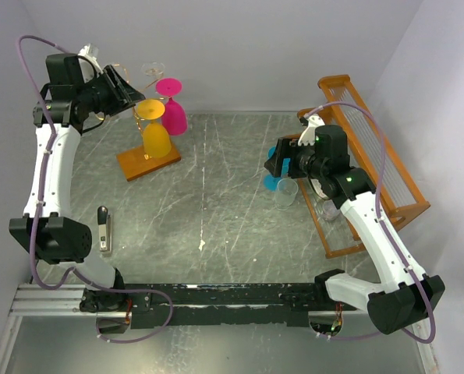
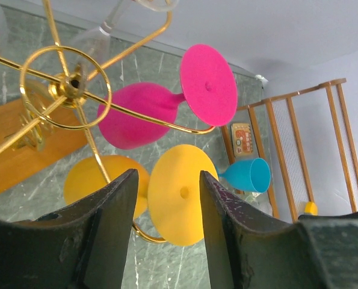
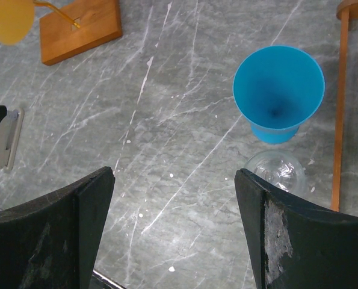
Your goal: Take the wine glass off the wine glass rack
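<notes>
Likely light, stiff and slippery plastic, the yellow wine glass hangs bowl-down from the wine glass rack; the stem seems the safest hold. Left hand is spread before its foot, right hand spread above the counter. The glass's own foot hides most of that stem

Gold rack, yellow glass, pink glass, blue glass

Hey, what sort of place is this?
Probably a robot lab test cell: plain white walls box in a marble-look table, the left arm and right arm are bolted to a rail, and a yellow glass hangs on a gold rack.
</notes>
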Available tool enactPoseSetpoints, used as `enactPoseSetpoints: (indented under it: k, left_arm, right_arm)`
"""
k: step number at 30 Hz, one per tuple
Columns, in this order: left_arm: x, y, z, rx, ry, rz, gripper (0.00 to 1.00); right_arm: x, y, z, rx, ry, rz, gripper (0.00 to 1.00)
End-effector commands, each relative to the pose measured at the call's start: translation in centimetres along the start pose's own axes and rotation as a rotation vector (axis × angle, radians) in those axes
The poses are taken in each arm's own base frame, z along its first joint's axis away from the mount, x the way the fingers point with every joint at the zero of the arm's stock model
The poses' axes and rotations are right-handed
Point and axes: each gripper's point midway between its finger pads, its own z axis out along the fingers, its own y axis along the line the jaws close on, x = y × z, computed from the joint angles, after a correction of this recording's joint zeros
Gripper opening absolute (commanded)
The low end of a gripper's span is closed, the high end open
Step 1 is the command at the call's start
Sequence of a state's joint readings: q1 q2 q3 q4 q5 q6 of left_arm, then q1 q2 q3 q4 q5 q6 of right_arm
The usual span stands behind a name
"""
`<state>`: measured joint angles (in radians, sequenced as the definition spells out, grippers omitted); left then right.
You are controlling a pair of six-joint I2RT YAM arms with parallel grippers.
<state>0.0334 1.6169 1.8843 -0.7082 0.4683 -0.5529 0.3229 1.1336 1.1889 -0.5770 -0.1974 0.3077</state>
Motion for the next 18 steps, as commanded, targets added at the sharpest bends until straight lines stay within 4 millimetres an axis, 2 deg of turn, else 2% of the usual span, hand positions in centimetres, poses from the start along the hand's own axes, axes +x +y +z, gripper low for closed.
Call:
enactPoseSetpoints:
  k: [1, 6, 13, 18]
  left_arm:
    - [1.4, -1.1, 0.6, 0.038, 0.042, 0.019, 0.55]
    - [2.0, -1.3, 1.1, 0.026, 0.058, 0.023, 0.54]
    - [2.7, -0.7, 0.9, -0.006, 0.055, 0.02, 0.54]
    - [3.3, -0.4, 0.7, -0.025, 0.067, 0.025, 0.57]
  right_arm:
    - [-0.8, 0.6, -0.5, -0.023, -0.036, -0.007, 0.82]
    - [-0.9, 0.6, -0.5, -0.022, -0.038, -0.008, 0.82]
    - [-0.7, 0.5, -0.6, -0.019, -0.034, -0.01, 0.82]
    - [-0.6, 0.6, -0.6, -0.024, -0.036, -0.009, 0.82]
